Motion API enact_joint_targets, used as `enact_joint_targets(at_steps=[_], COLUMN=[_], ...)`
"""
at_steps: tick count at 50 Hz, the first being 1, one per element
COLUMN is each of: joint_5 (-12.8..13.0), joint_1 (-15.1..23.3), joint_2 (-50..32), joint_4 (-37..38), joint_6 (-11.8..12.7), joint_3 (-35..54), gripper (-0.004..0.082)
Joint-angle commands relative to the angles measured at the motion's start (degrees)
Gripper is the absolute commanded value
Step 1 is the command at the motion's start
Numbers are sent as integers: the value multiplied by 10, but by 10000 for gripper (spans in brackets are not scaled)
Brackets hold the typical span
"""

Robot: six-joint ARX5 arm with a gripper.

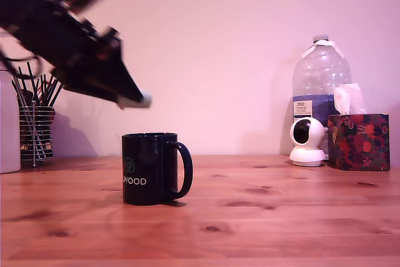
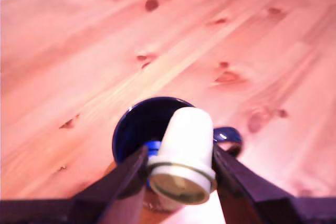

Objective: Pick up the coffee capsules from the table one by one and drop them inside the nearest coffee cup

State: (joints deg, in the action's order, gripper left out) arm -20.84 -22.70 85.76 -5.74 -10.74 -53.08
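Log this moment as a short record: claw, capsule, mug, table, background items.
claw: shut on the coffee capsule, up in the air over the mug
coffee capsule: pale, tilted, held between the fingers above the mug's opening
coffee cup: black, upright, handle toward the exterior view's right
table: no loose capsules visible
background: utensil holder, water bottle, small white camera, tissue box

Open air between pincer (image 1: 140, 100) and mug (image 1: 150, 168) mouth.
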Motion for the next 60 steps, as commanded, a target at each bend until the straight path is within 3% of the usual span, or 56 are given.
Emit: enact_joint_targets(at_steps=[1,18,31,60], joint_5=[8,49,53,63], joint_1=[-7,-15,-15,-17], joint_2=[28,103,140,141], joint_4=[-10,-65,-90,-114], joint_6=[3,2,0,-1], joint_3=[-14,-99,-137,-137], gripper=[233,233,233,233])
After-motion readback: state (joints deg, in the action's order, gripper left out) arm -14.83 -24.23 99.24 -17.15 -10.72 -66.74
